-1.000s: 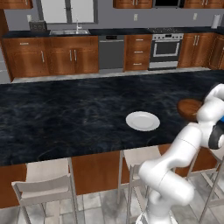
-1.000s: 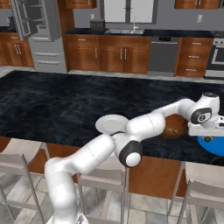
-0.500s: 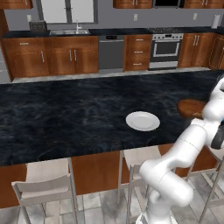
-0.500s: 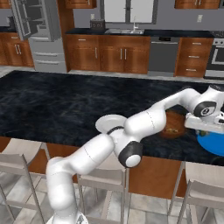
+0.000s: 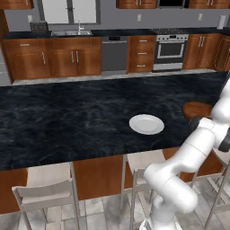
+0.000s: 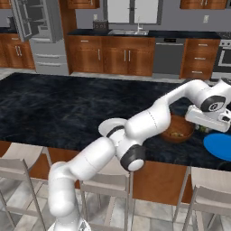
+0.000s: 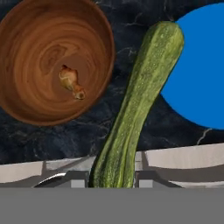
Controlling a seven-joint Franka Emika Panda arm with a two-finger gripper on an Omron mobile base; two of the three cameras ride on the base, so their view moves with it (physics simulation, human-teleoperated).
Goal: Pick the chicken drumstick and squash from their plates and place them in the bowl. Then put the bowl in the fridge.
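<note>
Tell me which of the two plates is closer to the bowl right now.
The blue plate. It lies just beside the bowl, with only a strip of dark counter between them, under the squash in the gripper. The white plate sits farther off along the counter.

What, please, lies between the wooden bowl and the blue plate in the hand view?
The squash, held in the gripper, crosses the dark counter between the bowl and the blue plate.
</note>
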